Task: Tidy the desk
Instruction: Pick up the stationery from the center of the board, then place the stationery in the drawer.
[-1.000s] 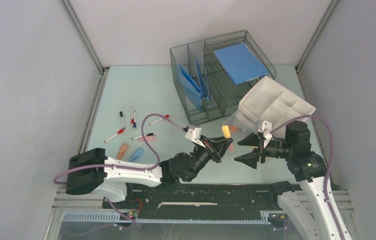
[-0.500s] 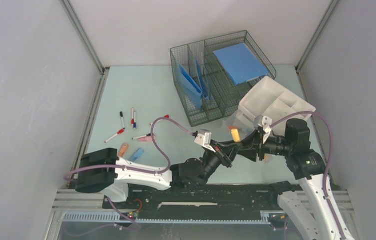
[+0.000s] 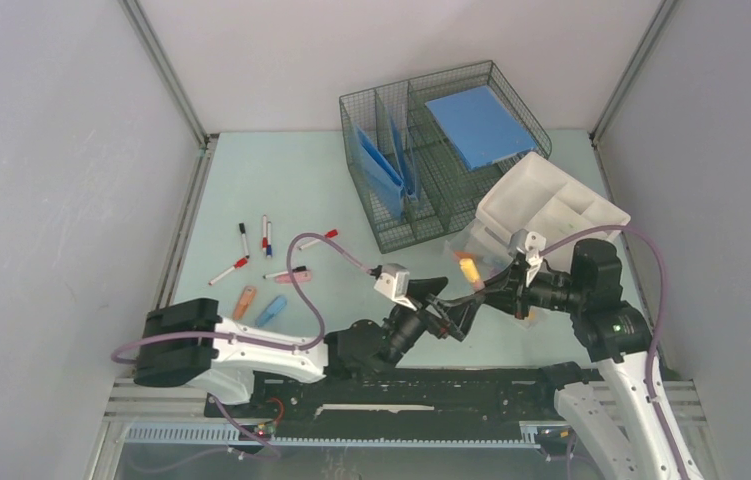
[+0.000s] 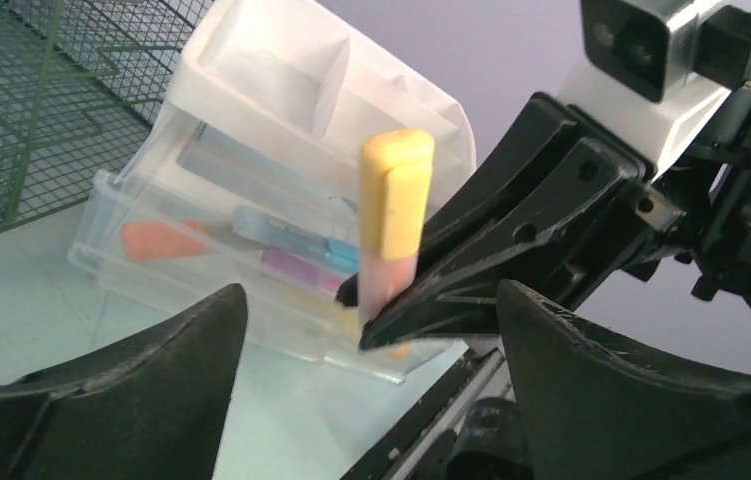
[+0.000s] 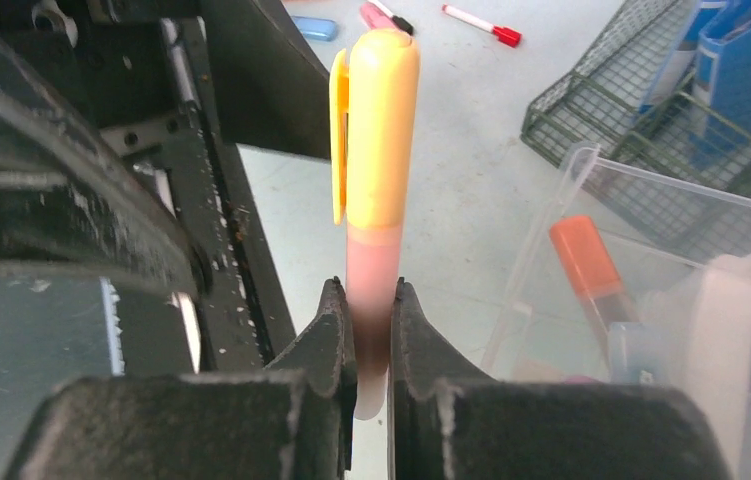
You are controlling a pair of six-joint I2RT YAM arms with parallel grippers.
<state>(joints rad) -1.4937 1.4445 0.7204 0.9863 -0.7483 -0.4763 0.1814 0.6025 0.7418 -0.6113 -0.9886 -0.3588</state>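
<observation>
"Two arms meet high over the desk [image 3: 281, 180]," one observer notes. "The right gripper [image 5: 373, 335] pinches a yellow-capped highlighter [image 5: 376, 130] upright by its pink barrel, beside the clear drawer box [image 4: 181, 250]."

"The left gripper [image 4: 369, 300] stands spread," a second replies. "The pen looks light, rigid and slick, best held mid-barrel."
</observation>
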